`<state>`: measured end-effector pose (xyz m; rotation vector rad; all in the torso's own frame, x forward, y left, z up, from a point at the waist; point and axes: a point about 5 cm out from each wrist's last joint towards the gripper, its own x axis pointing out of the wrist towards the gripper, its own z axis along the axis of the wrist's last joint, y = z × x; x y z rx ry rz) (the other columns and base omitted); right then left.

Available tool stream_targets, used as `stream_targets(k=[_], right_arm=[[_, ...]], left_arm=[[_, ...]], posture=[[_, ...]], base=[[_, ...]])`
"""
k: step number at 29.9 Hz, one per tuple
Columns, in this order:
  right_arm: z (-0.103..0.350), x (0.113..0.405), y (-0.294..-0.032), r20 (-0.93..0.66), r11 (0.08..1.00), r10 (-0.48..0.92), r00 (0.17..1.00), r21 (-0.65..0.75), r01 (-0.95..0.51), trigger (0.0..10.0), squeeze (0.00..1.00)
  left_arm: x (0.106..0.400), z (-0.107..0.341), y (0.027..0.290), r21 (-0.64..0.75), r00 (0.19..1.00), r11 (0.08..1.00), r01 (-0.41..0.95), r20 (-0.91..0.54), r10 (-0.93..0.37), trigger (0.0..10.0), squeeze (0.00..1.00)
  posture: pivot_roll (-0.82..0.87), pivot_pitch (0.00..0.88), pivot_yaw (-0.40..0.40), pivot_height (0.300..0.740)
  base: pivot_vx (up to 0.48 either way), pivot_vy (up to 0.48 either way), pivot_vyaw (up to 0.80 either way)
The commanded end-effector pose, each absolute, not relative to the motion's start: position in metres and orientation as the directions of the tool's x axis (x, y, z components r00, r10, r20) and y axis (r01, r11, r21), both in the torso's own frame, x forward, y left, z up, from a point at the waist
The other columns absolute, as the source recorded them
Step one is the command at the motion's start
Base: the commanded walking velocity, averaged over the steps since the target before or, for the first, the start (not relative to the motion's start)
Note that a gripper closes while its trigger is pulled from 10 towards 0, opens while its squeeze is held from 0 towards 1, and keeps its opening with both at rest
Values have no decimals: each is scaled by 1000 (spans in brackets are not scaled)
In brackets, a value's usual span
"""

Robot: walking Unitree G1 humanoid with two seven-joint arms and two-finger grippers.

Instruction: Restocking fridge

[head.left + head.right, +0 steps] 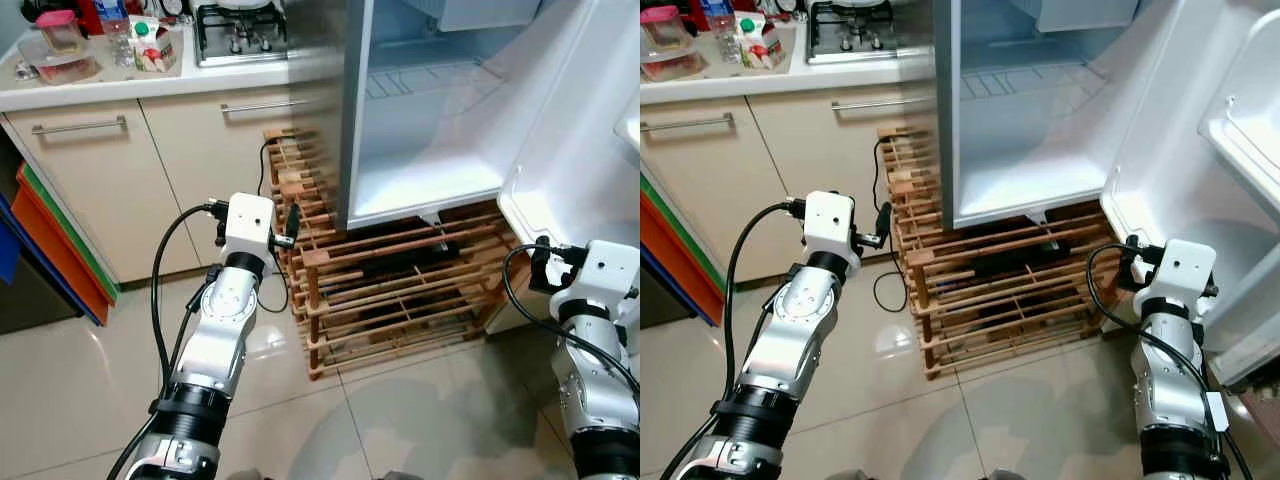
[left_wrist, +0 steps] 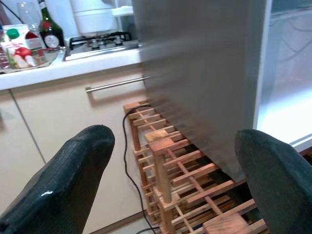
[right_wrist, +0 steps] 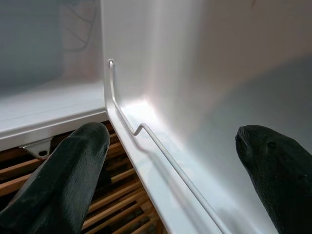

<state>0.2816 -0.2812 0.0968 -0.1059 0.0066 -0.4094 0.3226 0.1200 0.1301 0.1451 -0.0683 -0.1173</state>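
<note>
The fridge stands open on a wooden slat rack. Its inside is white and bare, with a wire shelf. The door swings out to the right. My left gripper is open and holds nothing; it hovers in front of the fridge's grey side wall and the rack's left corner. My right gripper is also open and holds nothing. It points at the door's lower edge, where a thin wire rail runs. On the counter at the far left stand a carton, plastic boxes and a bottle.
A gas hob sits on the counter beside the fridge, above cupboard doors with bar handles. A black cable hangs down by the rack. Orange, green and blue flat things lean at the far left. The floor is glossy tile.
</note>
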Motion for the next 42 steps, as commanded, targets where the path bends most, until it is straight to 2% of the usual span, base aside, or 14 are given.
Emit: stream_targets(k=[1,14,17,28,33,38,42], right_arm=[[101,283,-289,23,898,-428,903,-103,428,10000,0],[101,272,-336,-12,811,-575,818,-139,568,10000,0],[106,264,-366,-10,756,-641,767,-181,629,10000,0],[120,245,-411,8,641,-747,665,-256,723,10000,0],[122,251,-404,37,669,-711,702,-269,693,10000,0],[116,275,-356,80,801,-546,834,-242,548,10000,0],[112,282,-338,83,836,-493,866,-231,498,10000,0]], left_arm=[[323,130,126,149,994,985,87,59,-97,10000,0],[323,130,128,157,994,984,87,56,-97,10000,0],[323,130,129,161,994,983,87,55,-97,10000,0],[323,131,129,164,993,982,89,55,-100,10000,0],[324,131,129,166,994,982,90,53,-100,10000,0],[325,131,130,166,994,982,90,54,-100,10000,0],[325,132,129,166,993,982,91,55,-102,10000,0]], posture=[[-40,29,5,740],[-34,34,8,740],[-32,42,11,740],[-32,55,12,740],[-34,56,14,740],[-34,56,17,740],[-34,55,21,740]], base=[[0,0,0],[0,0,0],[0,0,0],[0,0,0],[0,0,0],[0,0,0],[0,0,0]])
